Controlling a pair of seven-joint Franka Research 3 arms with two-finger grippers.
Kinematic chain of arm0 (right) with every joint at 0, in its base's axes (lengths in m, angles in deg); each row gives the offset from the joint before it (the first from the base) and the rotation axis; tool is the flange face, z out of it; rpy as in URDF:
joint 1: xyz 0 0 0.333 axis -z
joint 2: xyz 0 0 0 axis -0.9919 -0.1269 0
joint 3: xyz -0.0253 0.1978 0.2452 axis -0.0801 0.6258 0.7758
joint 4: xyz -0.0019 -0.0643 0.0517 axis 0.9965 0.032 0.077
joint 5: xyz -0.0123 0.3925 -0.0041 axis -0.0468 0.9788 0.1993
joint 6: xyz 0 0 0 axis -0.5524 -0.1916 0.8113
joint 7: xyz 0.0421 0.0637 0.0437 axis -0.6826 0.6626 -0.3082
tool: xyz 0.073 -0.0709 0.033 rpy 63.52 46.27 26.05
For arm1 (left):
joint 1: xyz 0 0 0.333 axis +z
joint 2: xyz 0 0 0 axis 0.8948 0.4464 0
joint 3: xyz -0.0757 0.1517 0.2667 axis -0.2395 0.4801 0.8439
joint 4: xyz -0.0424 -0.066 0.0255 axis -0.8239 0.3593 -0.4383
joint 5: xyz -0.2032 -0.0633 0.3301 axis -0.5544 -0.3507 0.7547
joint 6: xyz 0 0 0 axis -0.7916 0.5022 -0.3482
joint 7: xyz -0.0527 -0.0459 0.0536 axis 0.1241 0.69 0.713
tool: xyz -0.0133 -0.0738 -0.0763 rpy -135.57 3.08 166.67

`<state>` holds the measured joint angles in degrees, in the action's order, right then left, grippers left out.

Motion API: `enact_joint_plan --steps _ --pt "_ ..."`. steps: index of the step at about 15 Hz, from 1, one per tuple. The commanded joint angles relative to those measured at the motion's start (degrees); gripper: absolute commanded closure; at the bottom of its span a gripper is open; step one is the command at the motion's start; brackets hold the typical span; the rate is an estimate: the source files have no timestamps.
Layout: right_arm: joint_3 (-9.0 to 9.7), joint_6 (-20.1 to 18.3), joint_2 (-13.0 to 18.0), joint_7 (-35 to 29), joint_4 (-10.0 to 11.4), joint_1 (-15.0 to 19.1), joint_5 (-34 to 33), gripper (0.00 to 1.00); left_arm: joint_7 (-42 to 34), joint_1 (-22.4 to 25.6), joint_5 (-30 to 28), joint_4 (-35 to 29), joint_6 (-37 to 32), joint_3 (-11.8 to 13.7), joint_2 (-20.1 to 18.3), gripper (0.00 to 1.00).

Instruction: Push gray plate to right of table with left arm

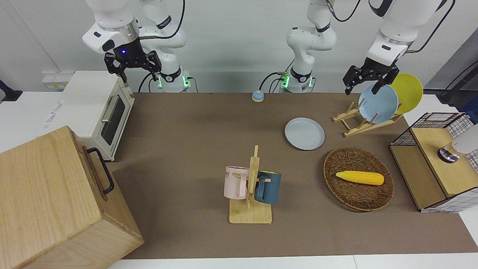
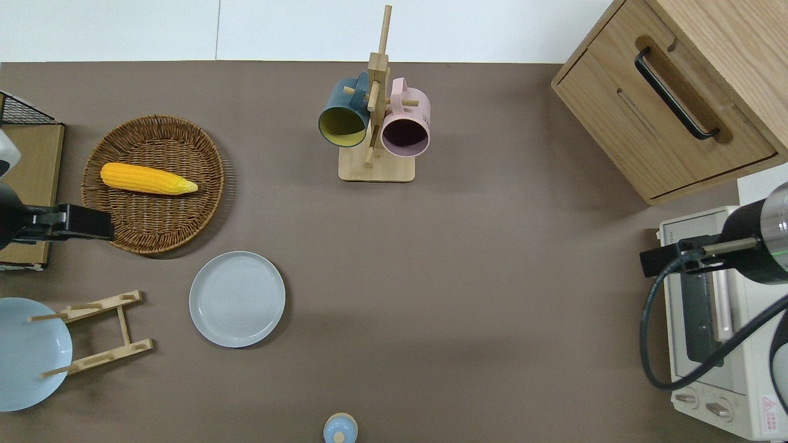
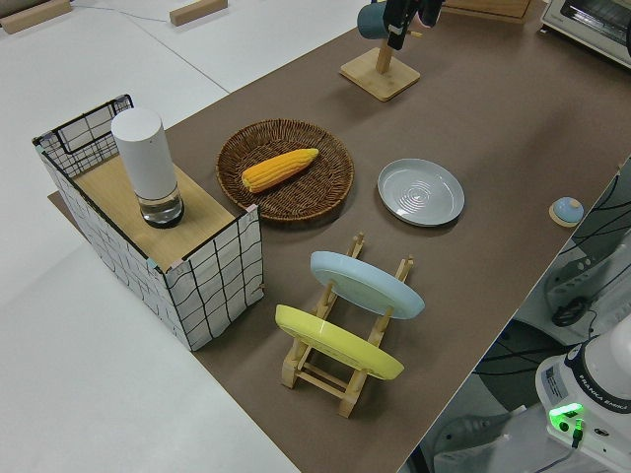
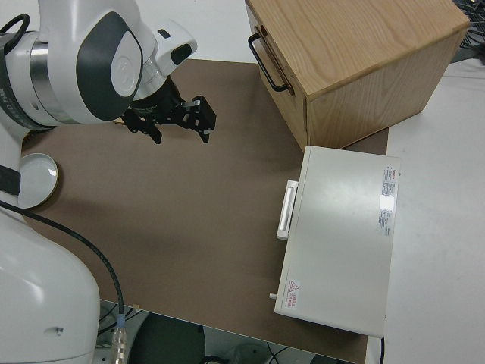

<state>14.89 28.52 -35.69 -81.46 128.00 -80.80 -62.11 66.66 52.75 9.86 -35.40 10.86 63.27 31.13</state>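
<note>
The gray plate (image 1: pixel 304 133) lies flat on the brown table (image 1: pixel 194 123), near the wooden dish rack and the wicker basket; it also shows in the overhead view (image 2: pixel 237 299), the left side view (image 3: pixel 421 191) and the right side view (image 4: pixel 34 178). My left gripper (image 1: pixel 361 87) is open and empty, up in the air; in the overhead view (image 2: pixel 86 223) it is over the basket's edge at the left arm's end of the table, apart from the plate. My right gripper (image 1: pixel 133 73) is open and empty, and the arm is parked.
A dish rack (image 1: pixel 358 121) holds a sky-blue plate (image 1: pixel 378 103) and a yellow plate (image 1: pixel 410 91). A wicker basket (image 1: pixel 358 194) holds a corn cob (image 1: pixel 360 177). A mug rack (image 1: pixel 251 186), toaster oven (image 1: pixel 99 112), wooden cabinet (image 1: pixel 52 201), wire shelf (image 1: pixel 437 160) and small blue knob (image 1: pixel 257 96) stand around.
</note>
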Motion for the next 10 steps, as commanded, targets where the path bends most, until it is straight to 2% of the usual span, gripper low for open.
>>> enact_joint_plan --steps 1,10 --pt "1.09 -0.8 0.5 0.5 0.0 1.3 -0.5 0.005 0.2 0.3 -0.5 1.6 -1.4 -0.3 0.7 0.01" --pt "1.09 -0.8 0.5 0.5 0.0 1.3 -0.5 0.005 0.5 0.3 -0.3 1.6 -1.4 -0.8 0.7 0.01"
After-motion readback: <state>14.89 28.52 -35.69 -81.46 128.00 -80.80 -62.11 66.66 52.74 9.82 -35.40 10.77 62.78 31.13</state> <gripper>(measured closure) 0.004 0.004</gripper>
